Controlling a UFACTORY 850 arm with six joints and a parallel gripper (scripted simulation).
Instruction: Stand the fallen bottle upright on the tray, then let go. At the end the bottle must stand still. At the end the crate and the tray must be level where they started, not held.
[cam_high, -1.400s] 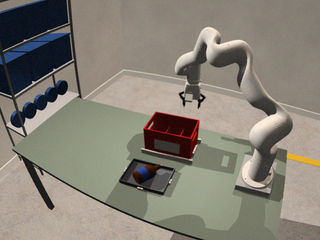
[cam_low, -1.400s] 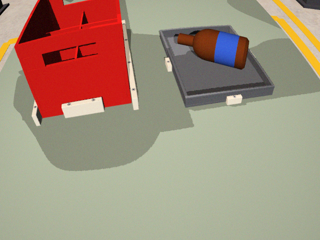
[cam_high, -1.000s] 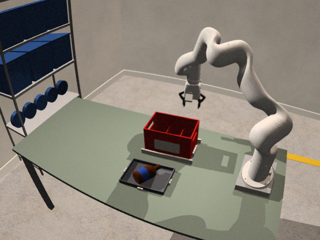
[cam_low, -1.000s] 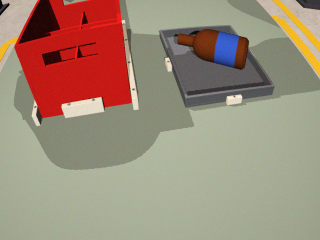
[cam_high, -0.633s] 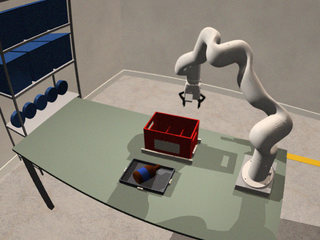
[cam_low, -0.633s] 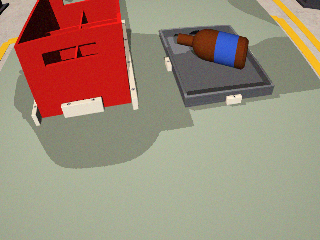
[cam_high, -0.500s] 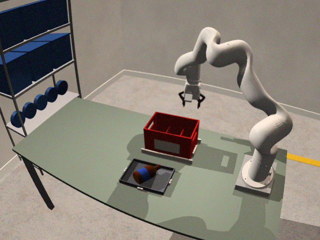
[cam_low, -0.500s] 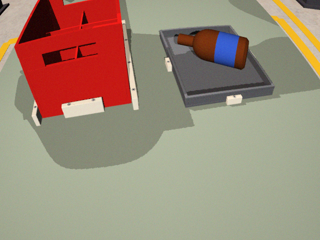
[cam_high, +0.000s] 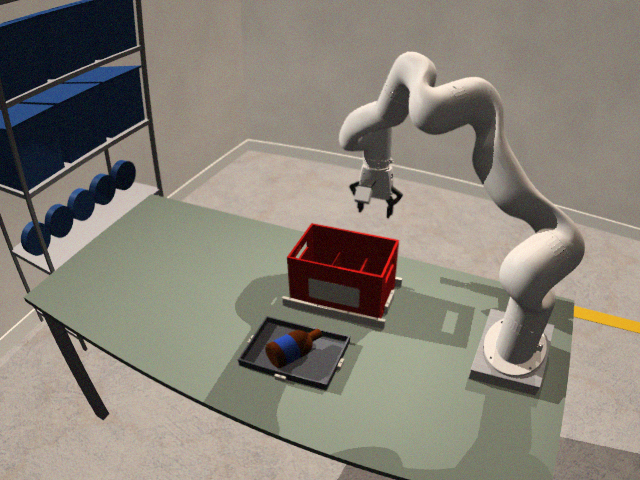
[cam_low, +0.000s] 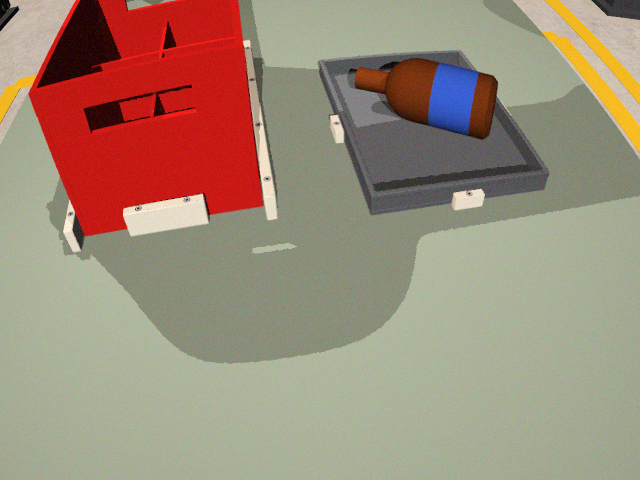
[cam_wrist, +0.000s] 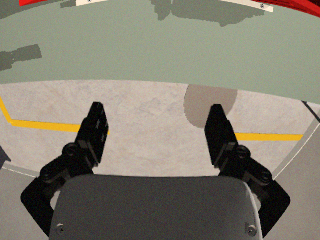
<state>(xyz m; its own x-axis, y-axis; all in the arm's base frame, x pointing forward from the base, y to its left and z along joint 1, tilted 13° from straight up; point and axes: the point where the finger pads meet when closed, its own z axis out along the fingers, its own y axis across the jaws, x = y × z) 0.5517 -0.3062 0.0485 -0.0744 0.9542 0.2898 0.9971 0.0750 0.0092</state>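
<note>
The hand (cam_high: 374, 210) (cam_wrist: 156, 115) hangs open, well apart from the fallen bottle (cam_high: 289, 348) (cam_low: 440, 98).

Green table (cam_high: 180, 289) (cam_low: 320, 413) (cam_wrist: 150, 47), red crate (cam_high: 336, 286) (cam_low: 170, 165) upright on it, dark tray (cam_high: 283, 380) (cam_low: 454, 190) lying flat beside the crate

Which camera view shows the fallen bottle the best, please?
The exterior view: there the bottle is large and unobstructed, neck and blue label both clear. The top view shows it whole but smaller, lying in the tray. The wrist view does not show it.
</note>
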